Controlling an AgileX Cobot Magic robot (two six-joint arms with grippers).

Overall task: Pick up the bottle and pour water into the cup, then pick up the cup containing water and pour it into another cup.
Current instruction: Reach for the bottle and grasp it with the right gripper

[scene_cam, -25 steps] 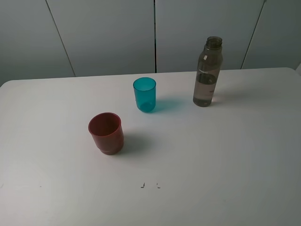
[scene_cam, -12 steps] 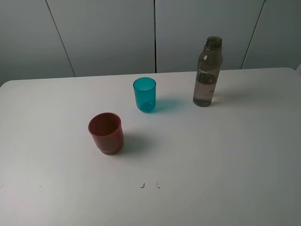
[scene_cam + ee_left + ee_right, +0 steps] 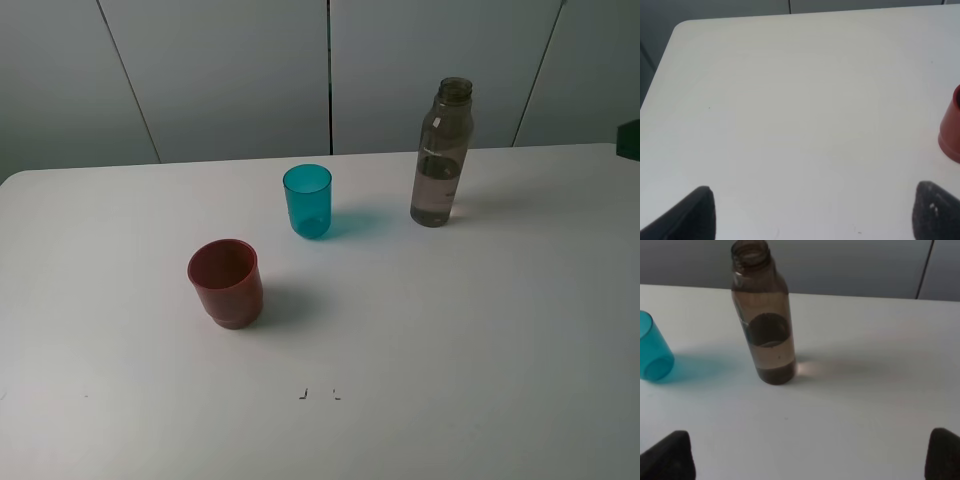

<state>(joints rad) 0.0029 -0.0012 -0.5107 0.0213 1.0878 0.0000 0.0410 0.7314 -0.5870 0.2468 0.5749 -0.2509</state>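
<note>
Standing upright on the white tabletop (image 3: 450, 350), the tall slim smoky grey-brown translucent plastic bottle (image 3: 440, 155) sits toward the back right of the high view. Long axis vertical; narrow threaded neck points straight up, mouth uncapped. Water inside reaches roughly half height, with small white print on the wall above it. Base flat on the table, nothing touching it. The small slim teal-blue translucent plastic tumbler (image 3: 307, 200) stands to the bottle's left, apart from it, mouth up. The wider, squat dark red opaque plastic cup (image 3: 226, 282) is nearer the front and further left, also mouth up, its narrower stepped base on the table; apart from the tumbler. In the right wrist view the bottle (image 3: 765, 325) is ahead of the right gripper (image 3: 805, 460), slightly off centre, with the tumbler (image 3: 652, 352) at the frame edge beside it. Right jaws spread wide, dark fingertips (image 3: 667, 457) at the frame corners, nothing between them. Left gripper (image 3: 815, 215) likewise has its jaws wide with nothing between; bare table ahead, and only the red cup's side (image 3: 951, 132) shows at the edge. Two tiny dark marks (image 3: 318, 393) on the table near the front.
</note>
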